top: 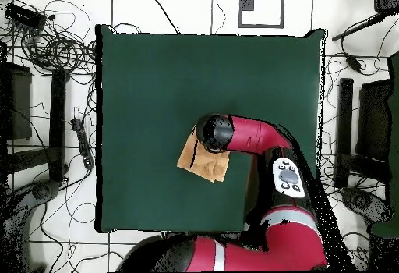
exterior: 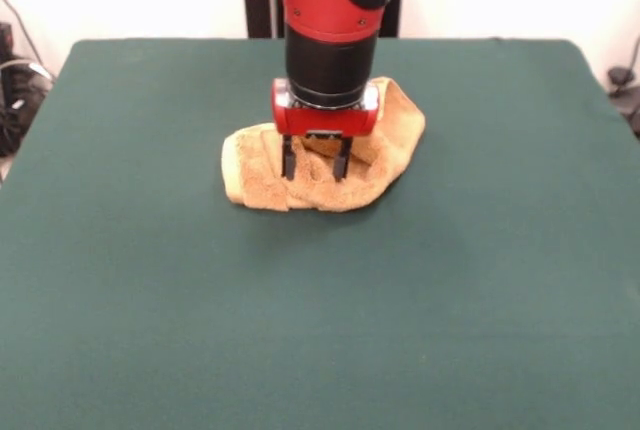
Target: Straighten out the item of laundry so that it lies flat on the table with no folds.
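The fingers [exterior: 289, 162] stand apart, pointing straight down, with their tips at or just into the towel [exterior: 320, 175]; nothing is pinched between them, and whether they press the cloth I cannot tell. The gripper [exterior: 315, 170] hangs over the towel's middle, which looks like the stance for a grasp from above: jaws spread so they can close on a raised fold.

The towel lies on the table [exterior: 150, 300] somewhat toward its far edge in the front view, well clear of every corner and edge. It is bunched, not flat: folds are heaped along its length and a thick roll runs along the near side, so it covers far less felt than it would spread out. In the overhead view the arm [top: 257, 133] hides part of the towel [top: 201, 163], and the showing part reads as a small skewed patch.

The job seems barely begun. A fair next move would be to close on a fold and draw it outward toward open felt; the risk is dragging the whole bundle along without opening it
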